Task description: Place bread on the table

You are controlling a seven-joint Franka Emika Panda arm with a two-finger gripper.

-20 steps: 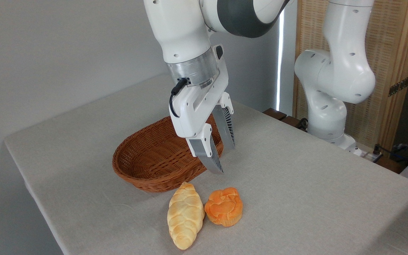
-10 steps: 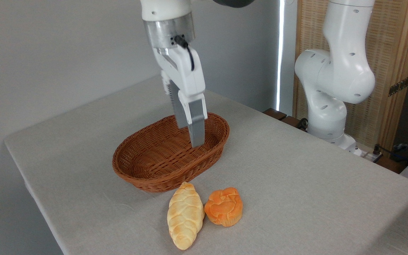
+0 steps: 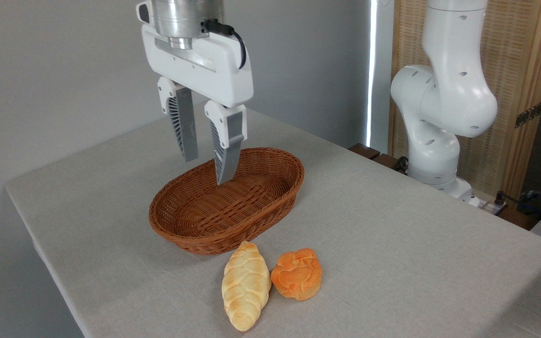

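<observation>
On the grey-beige cloth table (image 3: 392, 244), the small orange knotted bun (image 3: 297, 274) rests down-right of the empty two-finger gripper (image 3: 207, 171), fully open above the brown wicker basket (image 3: 270, 211).

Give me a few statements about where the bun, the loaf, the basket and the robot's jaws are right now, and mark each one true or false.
1. The orange bun sits on the table. True.
2. The basket holds a piece of bread. False: nothing lies in it.
3. The gripper grips the bun. False: its jaws stand apart with nothing between them, up above the basket.
4. The braided loaf lies to the left of the bun. True.
5. The loaf lies behind the basket. False: it lies in front of it, nearer the camera.
</observation>
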